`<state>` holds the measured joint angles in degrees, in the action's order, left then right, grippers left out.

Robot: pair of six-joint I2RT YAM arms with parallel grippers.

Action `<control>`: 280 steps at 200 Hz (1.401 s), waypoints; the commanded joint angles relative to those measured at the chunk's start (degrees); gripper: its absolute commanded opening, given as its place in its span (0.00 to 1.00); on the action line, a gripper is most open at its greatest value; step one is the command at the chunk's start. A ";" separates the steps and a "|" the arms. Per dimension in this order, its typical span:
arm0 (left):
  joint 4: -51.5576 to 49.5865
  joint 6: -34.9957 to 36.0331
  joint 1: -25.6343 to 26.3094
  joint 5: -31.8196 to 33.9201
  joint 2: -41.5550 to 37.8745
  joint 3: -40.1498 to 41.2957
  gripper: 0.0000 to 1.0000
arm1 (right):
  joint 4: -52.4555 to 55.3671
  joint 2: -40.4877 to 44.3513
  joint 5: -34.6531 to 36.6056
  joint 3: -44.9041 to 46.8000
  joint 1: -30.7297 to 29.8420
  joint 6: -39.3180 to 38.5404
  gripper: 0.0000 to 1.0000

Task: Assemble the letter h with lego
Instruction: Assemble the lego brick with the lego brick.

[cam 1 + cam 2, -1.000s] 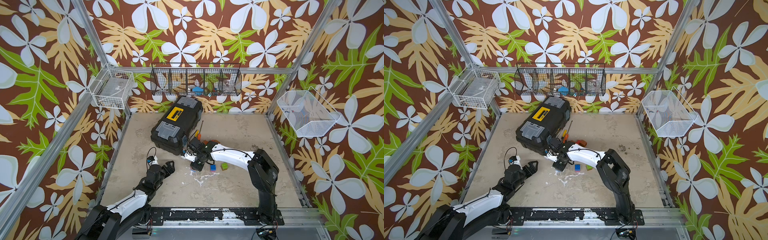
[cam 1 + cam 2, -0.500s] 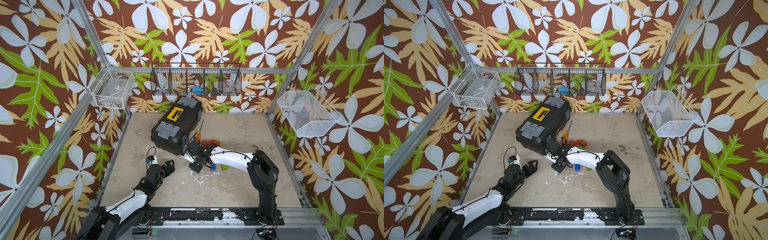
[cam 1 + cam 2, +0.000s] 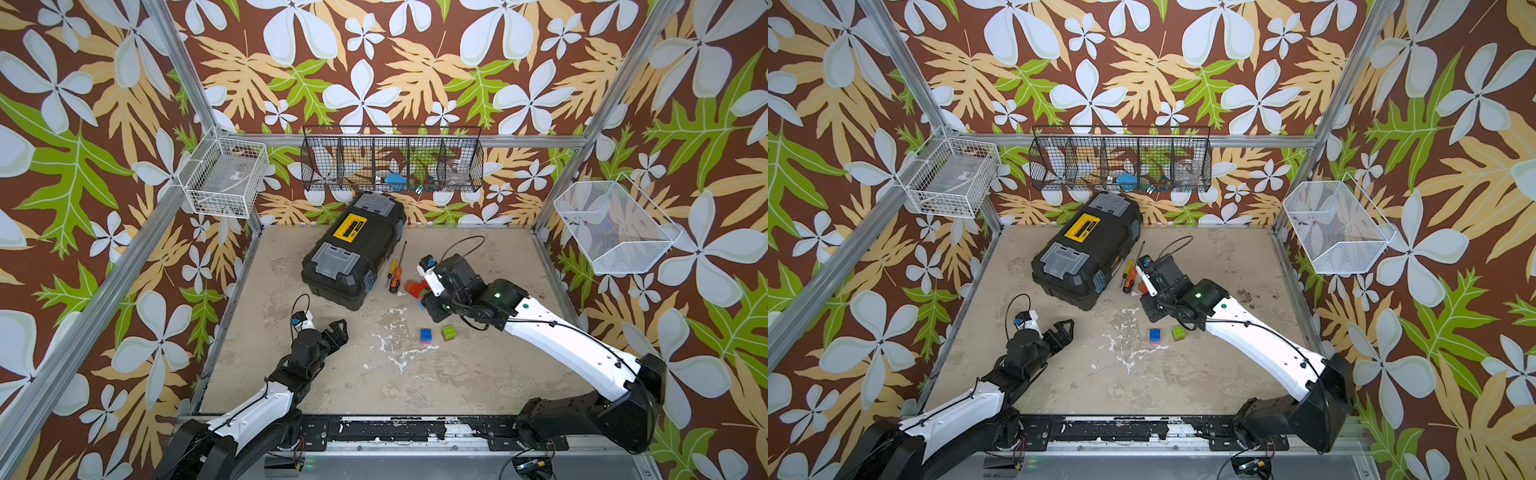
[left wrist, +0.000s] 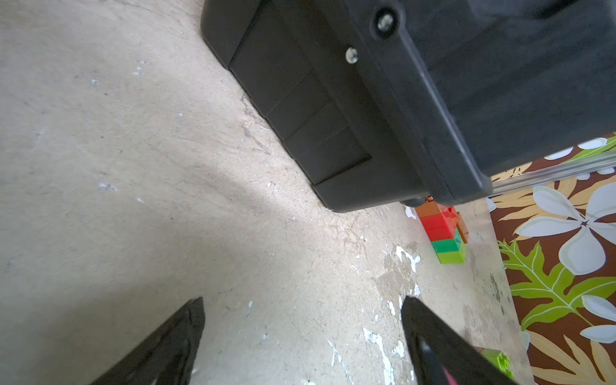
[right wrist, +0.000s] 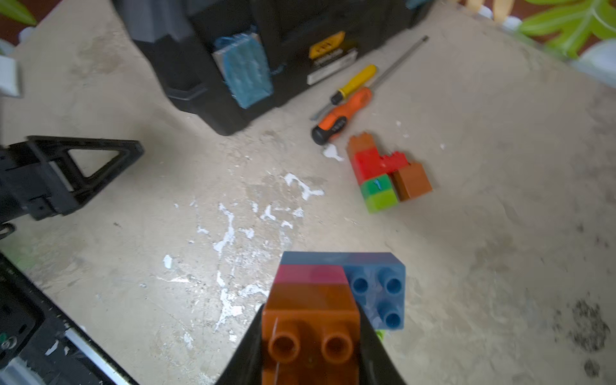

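Lego stack (image 5: 311, 293), orange-brown, pink and blue, is sitting clamped in the right end effector (image 5: 310, 340) near the closed toolbox (image 3: 353, 249); the left end effector (image 4: 300, 310) is hanging wide apart. Behind the toolbox, a black wire basket (image 3: 332, 166) is holding a blue object (image 3: 395, 179).

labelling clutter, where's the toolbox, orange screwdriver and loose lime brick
toolbox (image 3: 351, 226), in a top view, yellow handle
orange screwdriver (image 5: 346, 110), right wrist view, handle grip
lime brick (image 3: 449, 332), in a top view, studded top
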<state>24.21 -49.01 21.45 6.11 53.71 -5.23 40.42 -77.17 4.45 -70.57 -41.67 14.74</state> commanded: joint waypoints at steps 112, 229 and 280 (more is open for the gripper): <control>0.52 0.15 -0.01 0.28 0.07 0.41 0.96 | -1.72 -4.11 -1.89 14.23 6.95 1.96 0.07; 0.28 0.42 0.00 0.31 0.70 0.12 0.96 | -2.41 -3.71 0.21 15.66 7.13 -0.11 0.07; 0.33 0.33 -0.01 0.35 0.24 0.26 0.96 | -3.18 -2.64 -0.44 16.84 8.51 0.54 0.07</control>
<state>24.21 -49.23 21.47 6.17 54.35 -4.86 37.41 -79.72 3.66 -54.19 -33.95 14.74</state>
